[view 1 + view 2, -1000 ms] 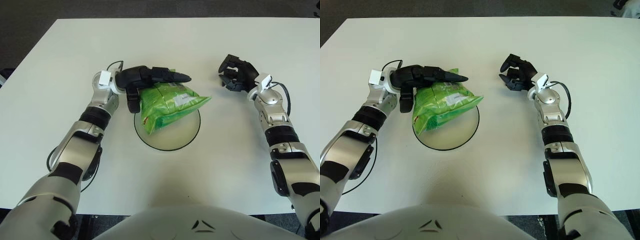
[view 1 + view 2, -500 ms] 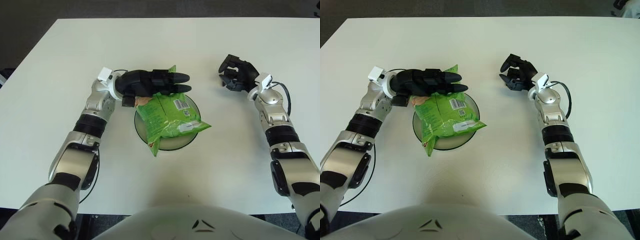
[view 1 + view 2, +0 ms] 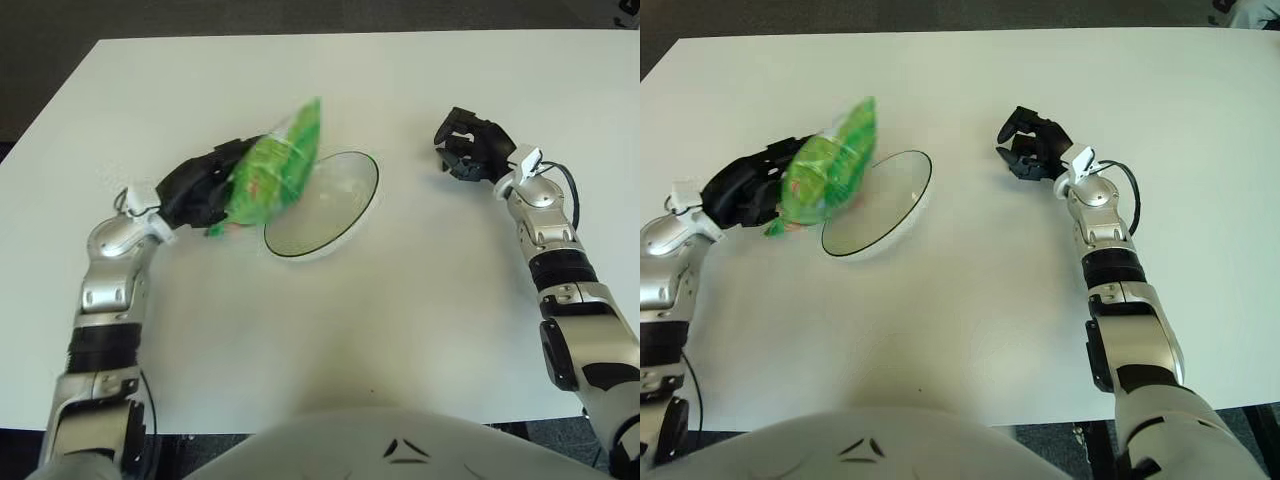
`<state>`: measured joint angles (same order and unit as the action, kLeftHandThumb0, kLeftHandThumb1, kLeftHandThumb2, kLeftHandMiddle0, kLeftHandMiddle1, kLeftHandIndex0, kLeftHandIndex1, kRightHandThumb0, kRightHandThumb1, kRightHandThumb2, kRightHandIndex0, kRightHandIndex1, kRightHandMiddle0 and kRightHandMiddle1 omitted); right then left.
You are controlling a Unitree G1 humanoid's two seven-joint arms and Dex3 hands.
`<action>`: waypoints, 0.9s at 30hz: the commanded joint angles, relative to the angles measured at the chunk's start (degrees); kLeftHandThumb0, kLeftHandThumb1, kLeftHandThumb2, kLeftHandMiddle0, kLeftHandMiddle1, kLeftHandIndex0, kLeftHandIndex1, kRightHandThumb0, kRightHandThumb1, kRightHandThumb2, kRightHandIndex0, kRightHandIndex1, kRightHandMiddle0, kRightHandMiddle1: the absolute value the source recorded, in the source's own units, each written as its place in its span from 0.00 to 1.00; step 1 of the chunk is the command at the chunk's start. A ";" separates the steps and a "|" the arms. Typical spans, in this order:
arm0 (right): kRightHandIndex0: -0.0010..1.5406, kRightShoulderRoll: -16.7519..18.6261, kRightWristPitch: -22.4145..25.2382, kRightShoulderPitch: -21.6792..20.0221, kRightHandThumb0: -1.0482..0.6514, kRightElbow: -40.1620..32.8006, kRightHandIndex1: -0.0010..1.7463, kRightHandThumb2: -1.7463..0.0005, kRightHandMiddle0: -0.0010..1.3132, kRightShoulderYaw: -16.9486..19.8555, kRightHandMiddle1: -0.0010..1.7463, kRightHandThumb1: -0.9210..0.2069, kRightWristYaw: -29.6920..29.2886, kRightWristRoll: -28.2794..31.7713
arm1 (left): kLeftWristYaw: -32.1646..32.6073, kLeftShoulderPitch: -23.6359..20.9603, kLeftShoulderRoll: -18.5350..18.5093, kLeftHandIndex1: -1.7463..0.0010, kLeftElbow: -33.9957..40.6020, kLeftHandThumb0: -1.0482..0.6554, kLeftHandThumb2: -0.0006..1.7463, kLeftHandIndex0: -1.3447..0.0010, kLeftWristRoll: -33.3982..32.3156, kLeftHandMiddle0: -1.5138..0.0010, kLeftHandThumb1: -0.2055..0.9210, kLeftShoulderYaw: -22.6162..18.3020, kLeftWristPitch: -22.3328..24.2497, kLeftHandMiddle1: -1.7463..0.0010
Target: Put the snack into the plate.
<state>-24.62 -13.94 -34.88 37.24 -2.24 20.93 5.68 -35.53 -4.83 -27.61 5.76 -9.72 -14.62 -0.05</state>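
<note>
Left hand [image 3: 197, 190]: seen at the left of the table, its black fingers spread wide around the lower end of the bag; the arm is bent up from the near left edge.
Bag [image 3: 268, 172]: a green snack bag, gripped by the left hand and held tilted, its upper end raised over the plate's left rim; it is not lying in the plate.
Plate [image 3: 345, 205]: a round, pale plate with a dark rim, seen tilted near the table's middle, just right of the bag.
Table [image 3: 400, 320]: a white top on which the plate is set.
Right hand [image 3: 472, 147]: shown well right of the plate, fingers curled, nothing held.
</note>
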 commanded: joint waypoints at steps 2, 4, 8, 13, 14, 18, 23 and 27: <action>0.47 0.71 6.88 7.37 0.39 5.85 0.98 0.64 0.34 -3.02 0.91 0.16 2.09 -3.95 | 10.42 13.62 -2.99 0.93 3.90 0.27 0.50 0.62 12.49 0.75 1.00 -2.52 13.48 0.99; 0.47 0.71 6.87 7.34 0.39 5.89 0.98 0.64 0.34 -3.02 0.91 0.16 2.09 -3.94 | 11.13 13.91 -3.13 0.93 4.71 0.27 0.50 0.62 12.53 0.75 1.00 -2.23 14.42 0.99; 0.47 0.70 6.95 7.33 0.39 5.88 0.97 0.64 0.34 -3.05 0.91 0.16 2.09 -3.92 | 12.28 14.35 -3.43 0.93 6.13 0.27 0.50 0.62 12.56 0.75 1.00 -1.70 16.26 0.99; 0.47 0.55 6.91 7.16 0.39 6.18 0.97 0.64 0.34 -3.04 0.91 0.16 2.20 -3.86 | 13.27 14.54 -3.78 0.93 7.14 0.27 0.50 0.62 12.34 0.75 1.00 -1.01 17.68 0.99; 0.47 0.54 6.88 7.16 0.39 6.20 0.97 0.64 0.34 -3.03 0.91 0.16 2.21 -3.85 | 13.40 14.59 -3.85 0.93 7.26 0.27 0.50 0.62 12.27 0.75 1.00 -0.92 17.82 0.99; 0.47 0.47 6.80 7.26 0.39 6.19 0.97 0.64 0.34 -3.00 0.91 0.16 2.26 -3.81 | 13.80 14.82 -4.02 0.93 7.68 0.27 0.50 0.62 12.05 0.75 1.00 -0.66 18.23 0.99; 0.47 0.47 6.80 7.45 0.39 5.96 0.97 0.65 0.34 -2.98 0.91 0.16 2.27 -3.82 | 14.07 15.10 -4.20 0.94 7.97 0.27 0.50 0.62 11.81 0.75 1.00 -0.55 18.42 0.99; 0.47 0.52 6.89 7.62 0.39 5.64 0.97 0.65 0.34 -3.00 0.91 0.16 2.22 -3.83 | 14.07 15.28 -4.34 0.94 8.01 0.27 0.50 0.61 11.65 0.74 1.00 -0.66 18.36 0.99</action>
<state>-25.25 -12.56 -34.28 38.75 -2.54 21.25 5.33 -20.71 7.33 -31.69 15.66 1.04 -16.51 15.39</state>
